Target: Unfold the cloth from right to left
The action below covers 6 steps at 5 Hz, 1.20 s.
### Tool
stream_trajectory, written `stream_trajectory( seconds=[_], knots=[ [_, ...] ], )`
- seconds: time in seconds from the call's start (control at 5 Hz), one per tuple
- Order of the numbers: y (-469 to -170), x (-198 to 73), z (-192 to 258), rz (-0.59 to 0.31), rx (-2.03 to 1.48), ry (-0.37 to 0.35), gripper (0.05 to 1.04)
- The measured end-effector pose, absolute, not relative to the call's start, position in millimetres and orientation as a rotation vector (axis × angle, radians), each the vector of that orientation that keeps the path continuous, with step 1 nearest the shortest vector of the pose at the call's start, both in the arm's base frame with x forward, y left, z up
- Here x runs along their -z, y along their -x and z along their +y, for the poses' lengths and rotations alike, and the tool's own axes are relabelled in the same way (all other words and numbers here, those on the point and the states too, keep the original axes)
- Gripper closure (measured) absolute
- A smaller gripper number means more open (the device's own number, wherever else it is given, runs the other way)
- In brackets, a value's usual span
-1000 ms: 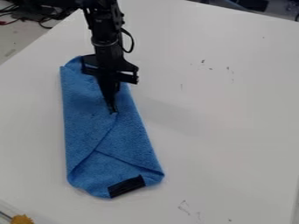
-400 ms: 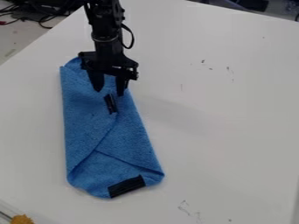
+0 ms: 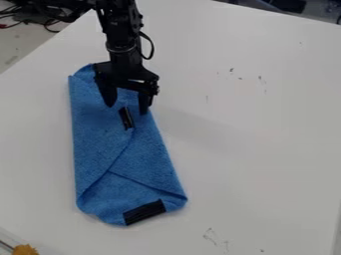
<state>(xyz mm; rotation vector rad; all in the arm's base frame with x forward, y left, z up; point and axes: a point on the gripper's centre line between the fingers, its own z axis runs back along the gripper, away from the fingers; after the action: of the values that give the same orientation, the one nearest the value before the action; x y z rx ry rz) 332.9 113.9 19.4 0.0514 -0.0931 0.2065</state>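
Observation:
The black gripper (image 3: 126, 108) hangs over the upper part of the blue cloth, its two fingers spread apart and nothing between them. Beneath it lies the folded cloth (image 3: 100, 139), long and narrow, on the left half of the table. One black strip (image 3: 126, 118) sits on the cloth just below the fingertips, and a second black strip (image 3: 144, 212) marks its bottom end. A folded layer forms diagonal edges across the lower half. Whether the fingertips touch the cloth, I cannot tell.
The white table (image 3: 253, 129) extends to the right of the cloth, with small dark marks on it. At the bottom left corner is a yellow-orange object (image 3: 25, 249). Cables (image 3: 50, 22) lie beyond the table's upper left edge.
The gripper's fingers were together over the black strip and are now spread apart. They stand slightly higher in the view, uncovering the strip. The cloth has not moved.

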Motion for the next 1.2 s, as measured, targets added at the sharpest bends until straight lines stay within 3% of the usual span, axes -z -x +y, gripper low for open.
stream_trajectory(
  seconds=[0.4, 0.8, 1.0, 1.2],
  knots=[
    [-329.5, -13.4, 115.2, -0.087, -0.206, -0.042, 0.133],
    [-327.9, -13.3, 115.6, -0.077, -0.209, -0.042, 0.718],
    [-327.9, -13.6, 116.2, -0.077, -0.212, -0.042, 0.916],
    [-326.9, -12.4, 116.2, -0.077, -0.215, -0.044, 0.943]
  ],
)
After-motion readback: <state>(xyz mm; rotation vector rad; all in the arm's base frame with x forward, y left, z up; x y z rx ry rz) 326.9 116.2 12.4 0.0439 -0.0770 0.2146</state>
